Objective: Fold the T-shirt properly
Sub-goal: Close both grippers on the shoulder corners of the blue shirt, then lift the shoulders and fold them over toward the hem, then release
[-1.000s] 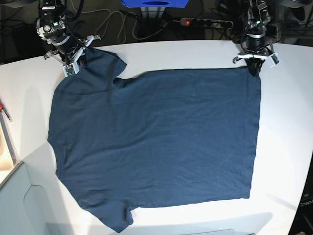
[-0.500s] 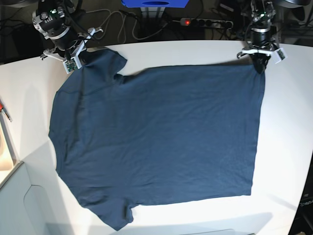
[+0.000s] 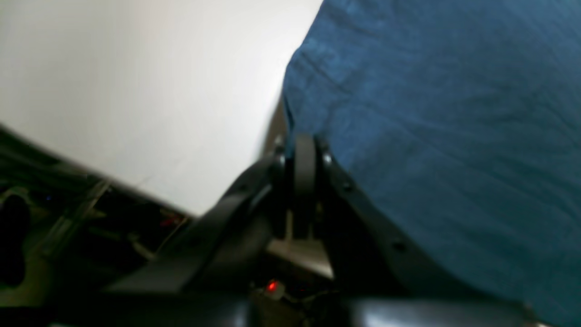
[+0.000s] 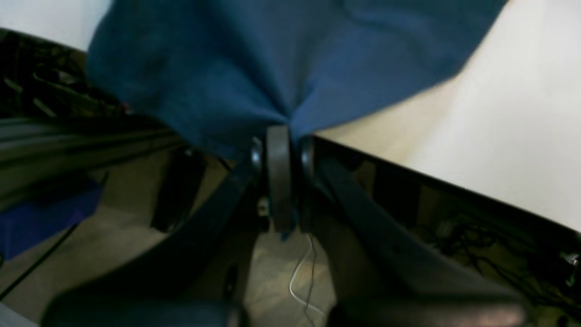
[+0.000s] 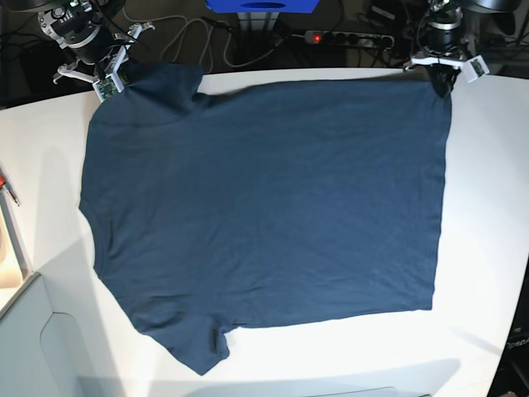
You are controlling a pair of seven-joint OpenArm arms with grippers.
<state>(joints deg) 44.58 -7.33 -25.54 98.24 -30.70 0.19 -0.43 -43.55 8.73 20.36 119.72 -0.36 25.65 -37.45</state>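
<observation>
Right now the T-shirt (image 5: 264, 207) is spread out over the white surface (image 5: 488, 207) with its far side held up, and it covers most of it. It is dark blue with no picture on it. One short sleeve sticks out at the near edge, low down in the base view, and the other sleeve is up at the far corner. The left pincer (image 5: 443, 76) is at the far edge of the surface, on the right side of the base view. Its jaws are squeezed tight on the far corner of the shirt's bottom edge. In the left wrist view the blue cloth (image 3: 431, 136) comes right down to the closed black jaws, with bare white surface beside it. The right pincer (image 5: 116, 76) is at the far edge too, on the left side of the base view. It is clamped on the cloth by the far sleeve. In the right wrist view the cloth (image 4: 272, 63) bunches into a point where the jaws pinch it. Behind the surface sit a power strip (image 5: 347, 37) with a red light and some cables (image 5: 198, 41). A blue box (image 5: 260, 6) is there too.
</observation>
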